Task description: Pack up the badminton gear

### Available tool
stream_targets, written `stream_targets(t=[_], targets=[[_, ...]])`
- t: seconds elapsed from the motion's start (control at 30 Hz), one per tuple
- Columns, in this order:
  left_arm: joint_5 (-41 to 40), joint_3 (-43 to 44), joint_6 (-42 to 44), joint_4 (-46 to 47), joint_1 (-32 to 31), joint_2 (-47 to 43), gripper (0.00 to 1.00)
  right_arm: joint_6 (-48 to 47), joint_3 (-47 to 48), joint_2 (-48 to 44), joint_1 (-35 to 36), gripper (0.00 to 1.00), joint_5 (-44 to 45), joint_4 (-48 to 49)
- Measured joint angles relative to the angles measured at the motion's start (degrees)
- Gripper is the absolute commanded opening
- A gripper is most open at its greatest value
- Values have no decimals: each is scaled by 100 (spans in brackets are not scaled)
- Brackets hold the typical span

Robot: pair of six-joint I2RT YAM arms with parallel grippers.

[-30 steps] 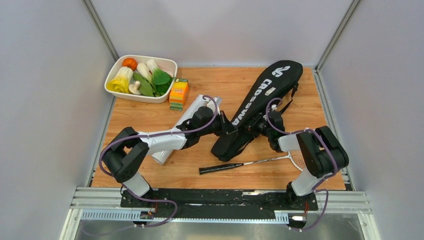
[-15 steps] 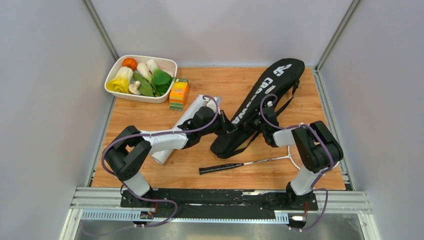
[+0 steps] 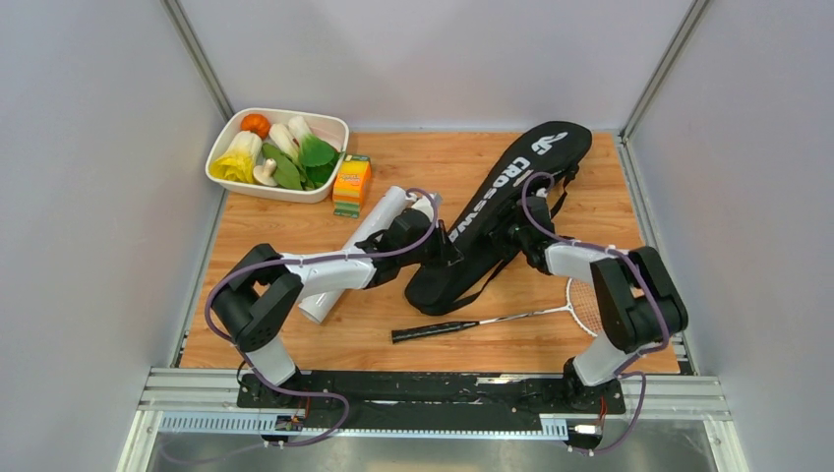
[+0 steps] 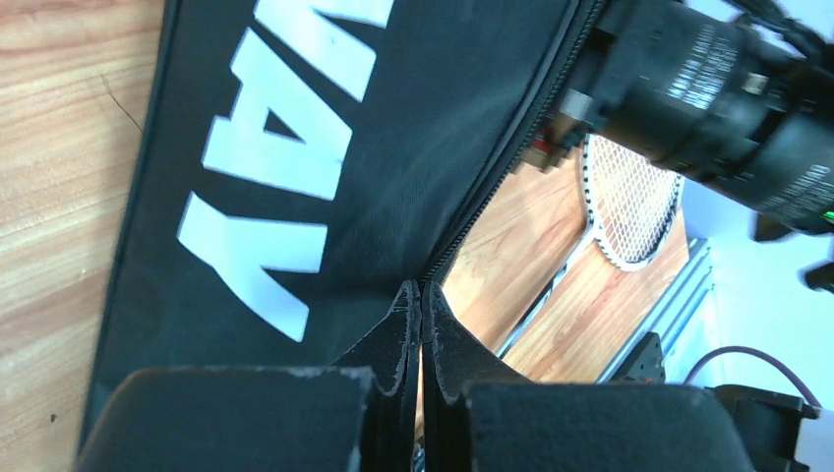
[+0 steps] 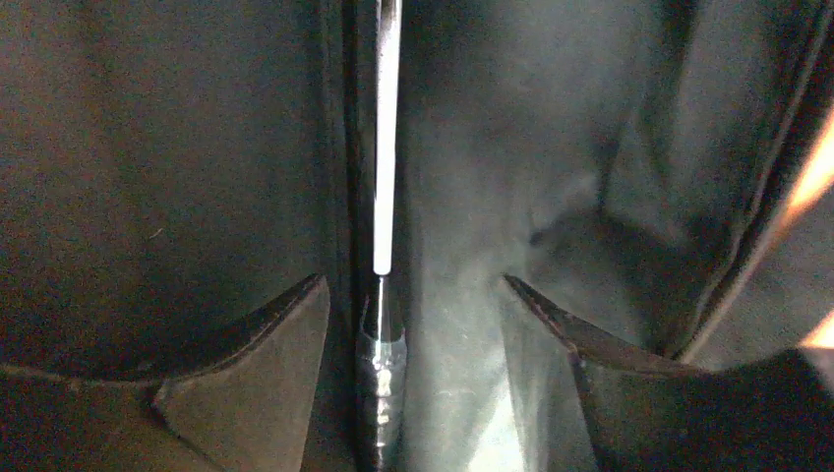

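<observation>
Two pincers were seen at the black CROSSWAY bag (image 4: 325, 118). The left pincer (image 4: 421, 295) was clenched on the bag's zipper edge. The right pincer (image 5: 413, 280) was released inside the bag, with a racket shaft (image 5: 387, 147) between its parted fingers, clear of both. A second racket (image 3: 492, 321) was seen lying on the table (image 3: 443, 157) in front of it.

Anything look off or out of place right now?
Nothing spilled or damaged. The black bag lies slanted across the table, its edge pinched by the left gripper. One racket lies outside it near the front edge, and the white tube lies under the left arm.
</observation>
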Motion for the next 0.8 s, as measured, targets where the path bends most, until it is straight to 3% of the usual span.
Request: stream_targets(t=[0.3, 0.37, 0.4, 0.47, 0.63, 0.8], targets=[[-101, 319, 422, -581, 4, 151, 18, -101, -365, -2227, -140, 68, 293, -1930], [-96, 341, 520, -715, -2, 153, 27, 13, -463, -2778, -149, 68, 455, -2398], [-90, 354, 592, -765, -4, 153, 41, 42, -470, -2885, -149, 68, 494, -2514], [-59, 398, 769, -828, -17, 151, 50, 236, -470, -3405, -153, 68, 793, -3095], [87, 470, 1480, -1296, -24, -205, 55, 319, -470, -4100, -160, 67, 1207, -4030], [240, 715, 2658, -2208, -114, -1165, 56, 160, -522, -4848, -160, 67, 1464, -4492]])
